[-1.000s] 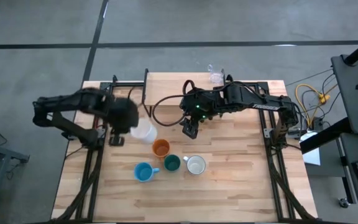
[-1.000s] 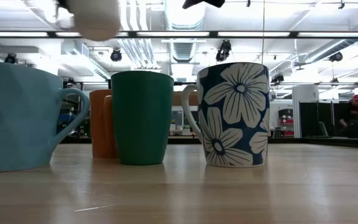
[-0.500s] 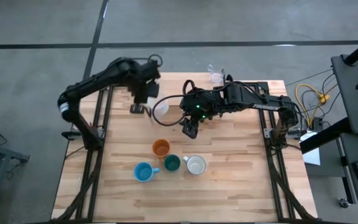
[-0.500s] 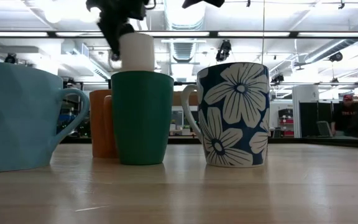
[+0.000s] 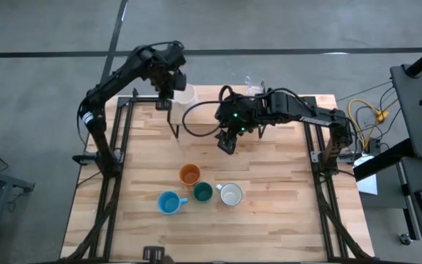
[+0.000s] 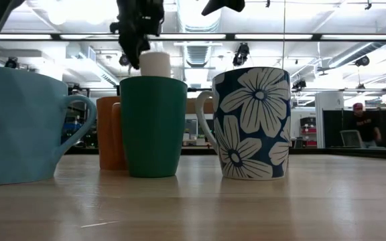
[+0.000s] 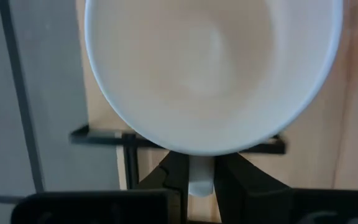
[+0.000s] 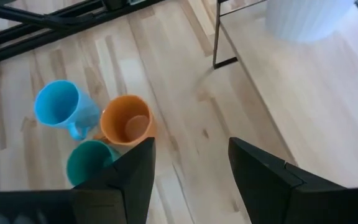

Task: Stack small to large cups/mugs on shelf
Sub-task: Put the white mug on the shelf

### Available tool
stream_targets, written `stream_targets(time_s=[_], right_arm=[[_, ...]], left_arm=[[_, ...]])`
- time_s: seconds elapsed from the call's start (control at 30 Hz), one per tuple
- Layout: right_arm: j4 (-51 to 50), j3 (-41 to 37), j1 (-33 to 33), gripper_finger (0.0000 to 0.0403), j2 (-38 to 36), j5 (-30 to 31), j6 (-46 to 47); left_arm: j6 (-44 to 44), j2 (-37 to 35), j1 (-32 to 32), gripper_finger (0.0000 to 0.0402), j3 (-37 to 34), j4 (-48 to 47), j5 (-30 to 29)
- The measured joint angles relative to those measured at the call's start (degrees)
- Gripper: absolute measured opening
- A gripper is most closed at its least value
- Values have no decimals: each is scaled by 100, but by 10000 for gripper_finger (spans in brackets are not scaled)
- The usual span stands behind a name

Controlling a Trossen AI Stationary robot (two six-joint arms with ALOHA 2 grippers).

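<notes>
My left gripper (image 5: 168,79) is shut on a white mug (image 5: 185,95), which hangs upright, mouth up, over the far left end of the shelf (image 8: 328,74). In the low view the mug (image 6: 155,63) shows above the dark green cup (image 6: 153,124), which hides its base. My right gripper (image 5: 227,144) hovers open over the table's middle, touching nothing. Near the front stand the orange mug (image 5: 189,174), light blue mug (image 5: 168,202), green cup (image 5: 202,192) and a flower-patterned mug, white inside (image 5: 231,194), each on its base. My left gripper pinches the white mug's handle (image 7: 201,173) between its two fingers (image 7: 173,177). The fingers come from above, pointing steeply down beside the mug's wall. The mug (image 7: 213,68) stays upright; whether its base touches the shelf I cannot tell.
A clear glass (image 5: 253,89) stands on the shelf's far right end. A black shelf leg (image 8: 219,37) stands on the table between the shelf and the front mugs. A dark cable (image 5: 196,110) loops over the shelf area. Bare wood lies right of the mugs.
My left gripper has swung from the table's left side toward the far edge, hardly turning as it went and carrying the white mug. The mug stays upright and lifted and now hangs over the shelf's far left end.
</notes>
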Motion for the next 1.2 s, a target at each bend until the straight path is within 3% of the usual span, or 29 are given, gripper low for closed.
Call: stream_targets(time_s=[1.07,1.2], right_arm=[[-212,0,-288,196,2,-134,-487],[-269,0,-288,196,2,-132,-501]], left_arm=[[-6,305,154,26,12,3,-112],[-51,305,155,49,12,4,43]])
